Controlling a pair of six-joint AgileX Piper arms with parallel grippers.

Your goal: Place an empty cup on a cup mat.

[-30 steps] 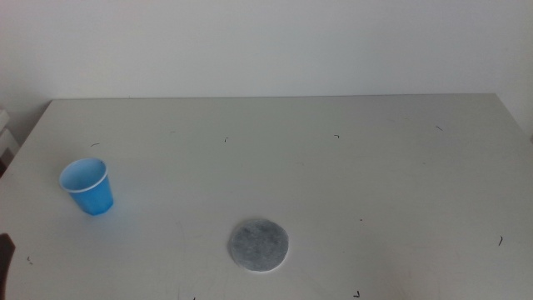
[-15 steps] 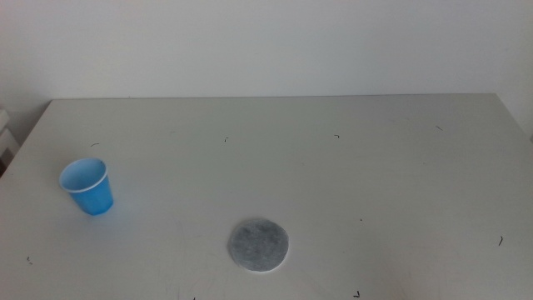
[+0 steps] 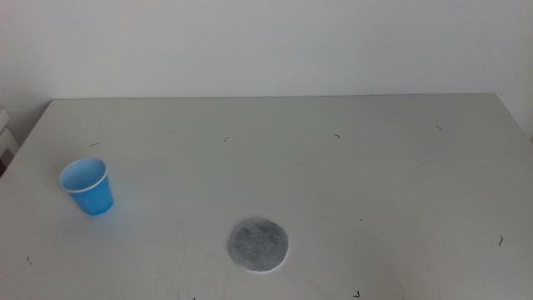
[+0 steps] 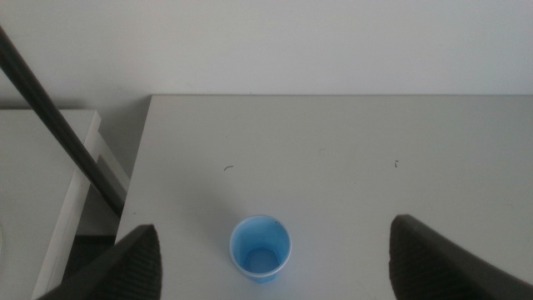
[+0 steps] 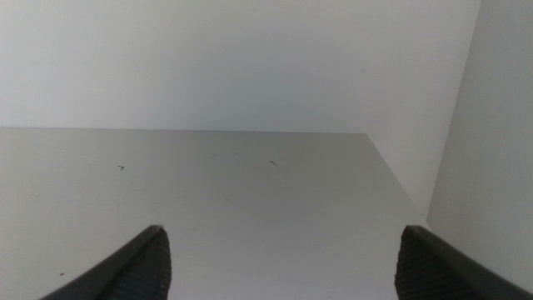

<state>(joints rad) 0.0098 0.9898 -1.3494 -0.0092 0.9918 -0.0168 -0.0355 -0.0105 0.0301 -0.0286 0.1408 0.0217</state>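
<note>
I see the cup standing upright on the table's left side, well apart from the cup mat near the front edge. My left gripper, jaws spread wide, hovers above the cup; my right gripper, likewise spread, holds nothing.

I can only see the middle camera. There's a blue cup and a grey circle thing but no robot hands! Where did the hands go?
Observer: The left gripper is out of your view. Its wrist camera shows its jaws wide open, with the cup between them and farther off on the table.
Operator: Is there juice in the cup?
Observer: No. The left wrist view looks down into it and shows only a bare light blue bottom.
Operator: And the other hand?
Observer: The right gripper is open too. Its camera sees only bare table and wall, not the cup and not the cup mat.
</note>
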